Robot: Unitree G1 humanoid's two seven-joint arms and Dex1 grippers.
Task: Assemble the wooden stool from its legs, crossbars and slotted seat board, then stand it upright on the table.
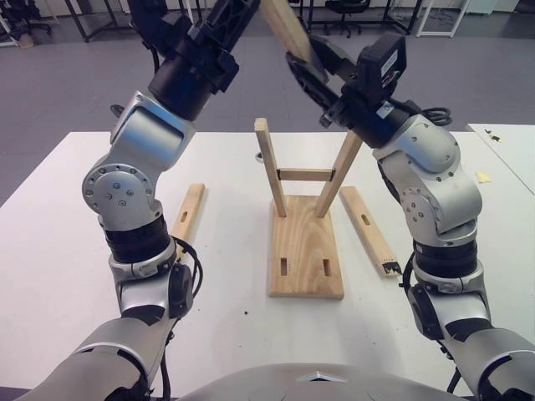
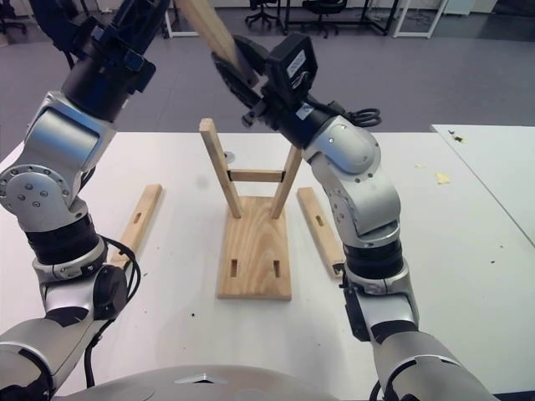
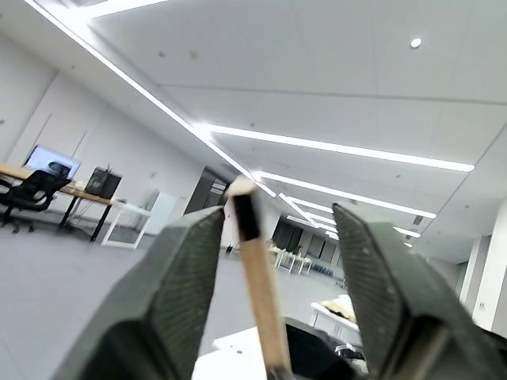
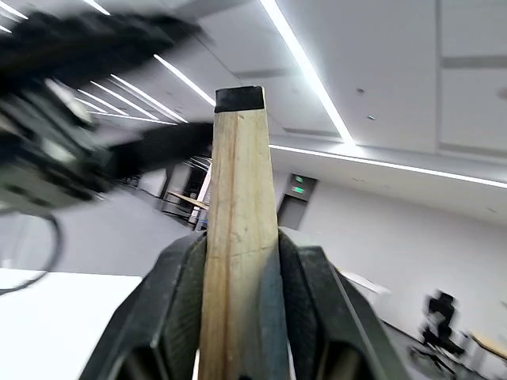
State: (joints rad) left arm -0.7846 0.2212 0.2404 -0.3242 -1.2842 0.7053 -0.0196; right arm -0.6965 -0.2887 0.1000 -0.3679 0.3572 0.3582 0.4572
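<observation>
The slotted seat board (image 1: 305, 251) lies flat on the white table (image 1: 75, 209). Two legs (image 1: 270, 167) (image 1: 338, 180) stand in its far slots, joined by a crossbar (image 1: 305, 175). High above them my right gripper (image 1: 311, 67) is shut on another wooden crossbar (image 1: 284, 25), which slants up toward my left arm. In the right wrist view this crossbar (image 4: 238, 222) sits clamped between the pads. My left gripper (image 3: 277, 261) is open around the black-capped tip of that crossbar (image 3: 257, 285), with a gap on each side.
Two loose slotted wooden pieces lie on the table, one to the left of the board (image 1: 188, 213) and one to its right (image 1: 368, 230). A second white table (image 1: 510, 146) stands at the far right. Office chairs and desks stand in the room behind.
</observation>
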